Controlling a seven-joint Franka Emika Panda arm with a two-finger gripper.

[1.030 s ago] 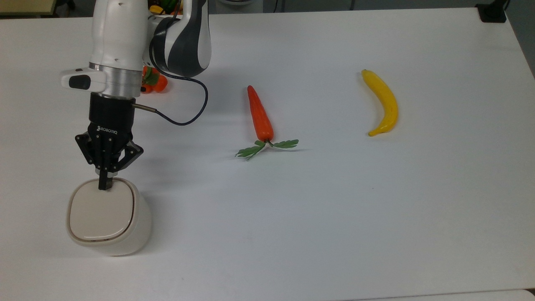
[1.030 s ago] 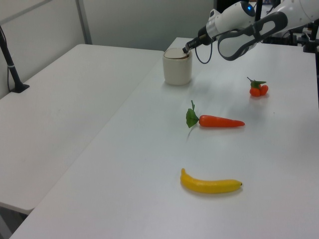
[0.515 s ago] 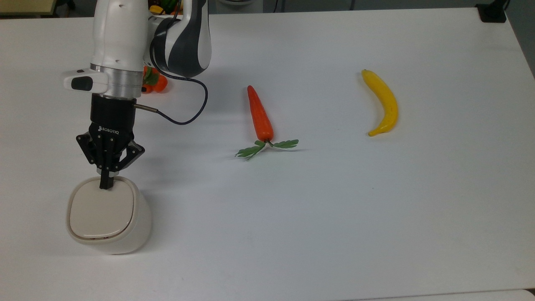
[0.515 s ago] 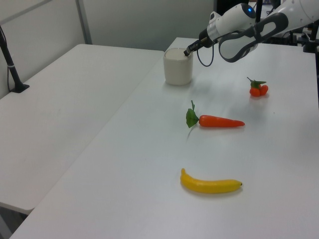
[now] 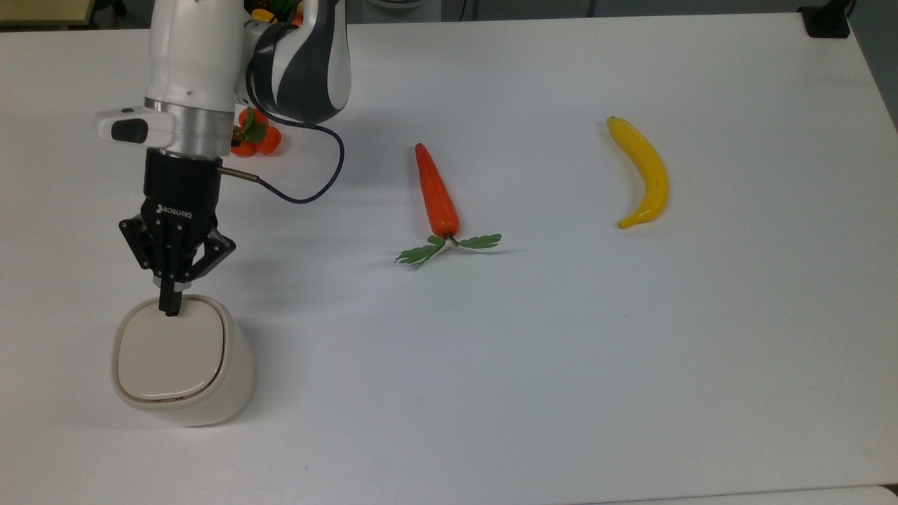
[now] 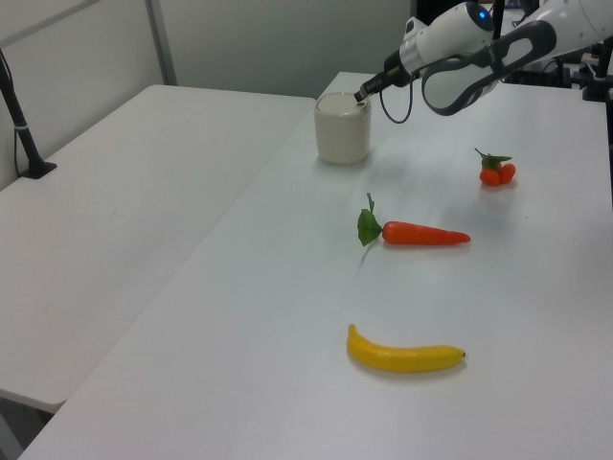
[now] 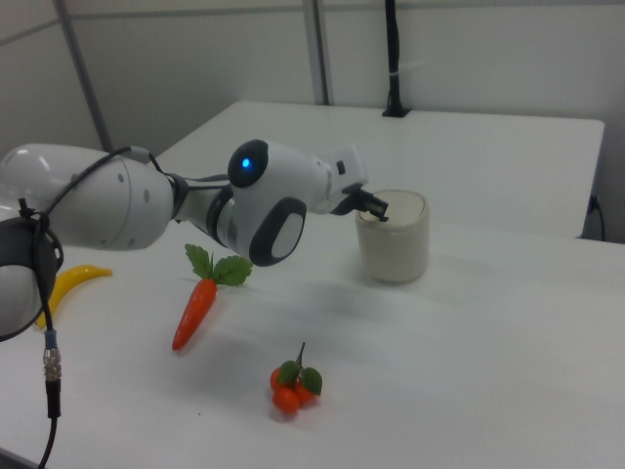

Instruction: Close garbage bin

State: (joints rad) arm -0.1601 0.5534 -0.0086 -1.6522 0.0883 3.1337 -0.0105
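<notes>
The garbage bin (image 5: pixel 210 400) is a cream-white, rounded-square tub at the top view's lower left; it also shows in the left view (image 6: pixel 342 134) and the right view (image 7: pixel 394 244). Its beige lid (image 5: pixel 168 354) lies flat inside the rim. My gripper (image 5: pixel 170 306) points down over the lid's far edge, fingers shut together with nothing between them. The left view has the gripper (image 6: pixel 362 94) at the bin's top rim, and the right view has the gripper (image 7: pixel 379 211) there too. Whether the fingertips touch the lid I cannot tell.
On the white table (image 5: pixel 561 365) lie an orange carrot (image 5: pixel 436 193) with green leaves, a yellow banana (image 5: pixel 642 172) further to the top view's right, and a small cluster of orange fruit (image 5: pixel 256 138) behind the arm. A black cable (image 5: pixel 309 189) loops off the wrist.
The gripper has shifted slightly to the top view's left and drawn back a little from the lid's middle toward its far edge. The bin and the other objects stay put.
</notes>
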